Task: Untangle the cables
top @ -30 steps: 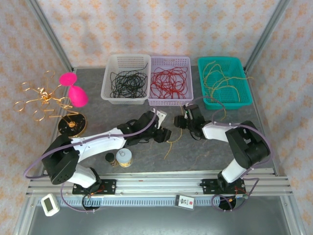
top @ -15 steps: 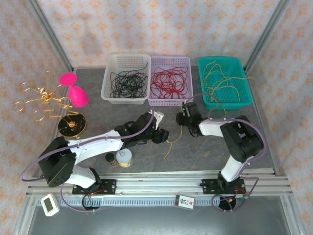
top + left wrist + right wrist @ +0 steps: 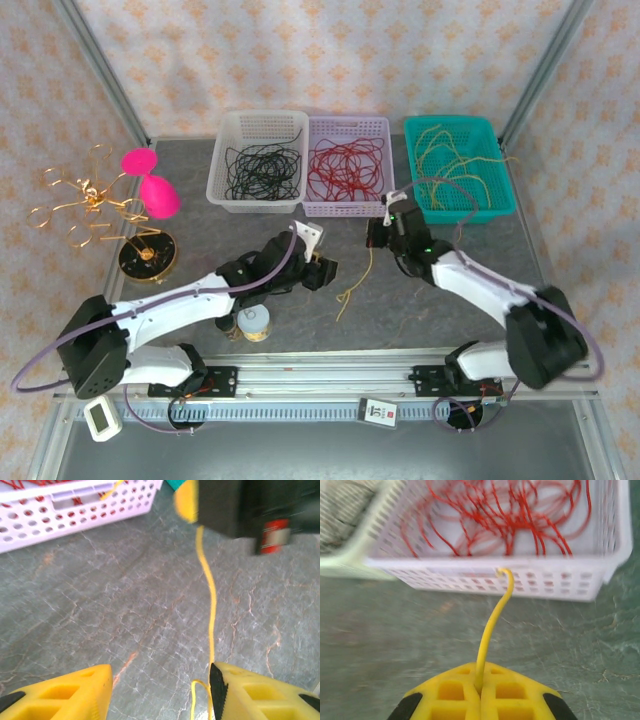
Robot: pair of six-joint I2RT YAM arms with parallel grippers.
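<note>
Right gripper [image 3: 480, 692]: my pads pressed together, yellow cable [image 3: 491, 620] pinched between, free end curling ahead toward lilac basket [image 3: 600, 587].
Left gripper [image 3: 160, 682]: jaws half apart, holding nothing; same cable just beside one finger.

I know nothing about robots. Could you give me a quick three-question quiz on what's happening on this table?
1. True or false: the right tool is shut on a yellow cable.
2. The cables in the lilac basket are: A black, B red, C yellow?
3. Fill in: the left tool has its jaws standing ____.
Key: 1 true; 2 B; 3 open.
</note>
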